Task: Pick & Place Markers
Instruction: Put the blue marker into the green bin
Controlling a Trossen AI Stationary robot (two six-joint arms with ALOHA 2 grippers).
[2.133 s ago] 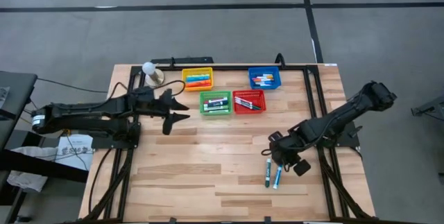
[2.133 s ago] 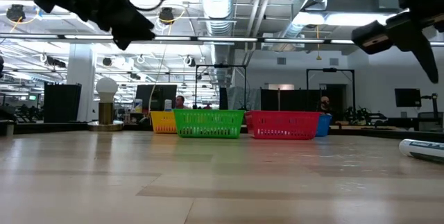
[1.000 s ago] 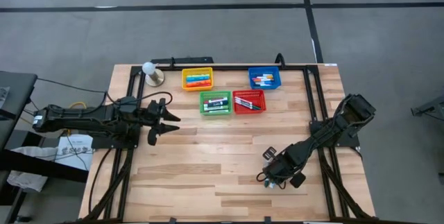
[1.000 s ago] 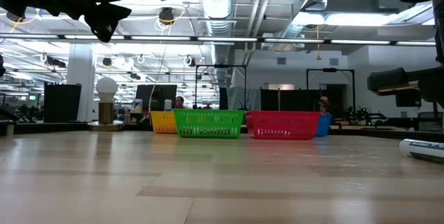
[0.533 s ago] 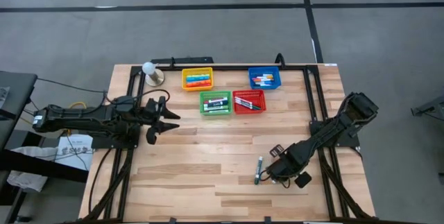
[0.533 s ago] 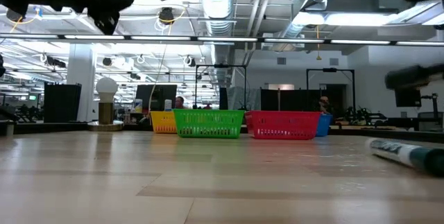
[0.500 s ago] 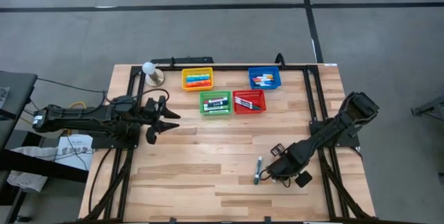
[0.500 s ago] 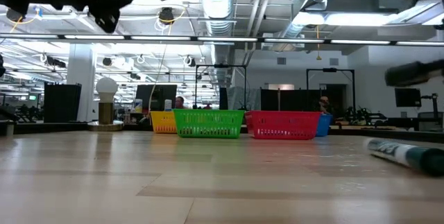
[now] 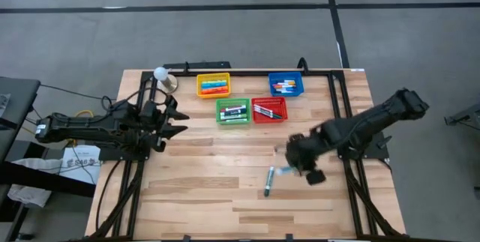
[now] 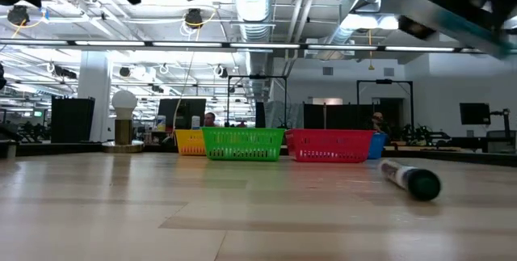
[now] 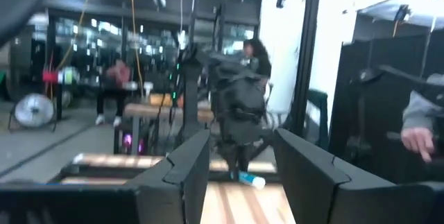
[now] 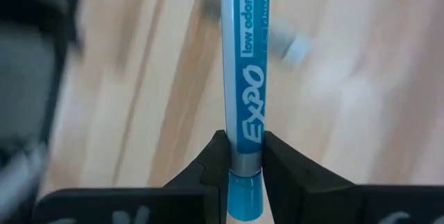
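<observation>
My right gripper (image 9: pixel 294 165) hangs over the table's right middle, shut on a light blue marker (image 9: pixel 285 171) that the right wrist view shows as an Expo pen (image 12: pixel 243 64). A green-capped marker (image 9: pixel 268 181) lies flat on the wood just near-left of it, also seen in the low view as a marker (image 10: pixel 412 181). More markers lie in the yellow basket (image 9: pixel 213 85), blue basket (image 9: pixel 286 85), green basket (image 9: pixel 233 111) and red basket (image 9: pixel 269 109). My left gripper (image 9: pixel 176 122) waits open above the table's left side, with open fingers (image 11: pixel 239 141) pointing toward the right arm. My right gripper pinches the light blue marker between its two fingers (image 12: pixel 215 156) on the barrel just ahead of the brighter blue end piece (image 12: pixel 243 128). The marker runs along the fingers and sticks out past their tips. It is lifted clear of the table and tilted (image 10: pixel 452 23).
The four mesh baskets stand in a cluster at the far middle of the table. A lamp-like white bulb on a base (image 9: pixel 162 76) stands at the far left. A black frame (image 9: pixel 337 100) runs along the far and right edges. Bare wood lies between the arms.
My right gripper, down on the two markers a second ago, has risen and moved toward the far edge, carrying the light blue marker up clear of the table. The green-capped marker has slid or rolled toward the table's left. My left gripper has drawn back slightly and risen.
</observation>
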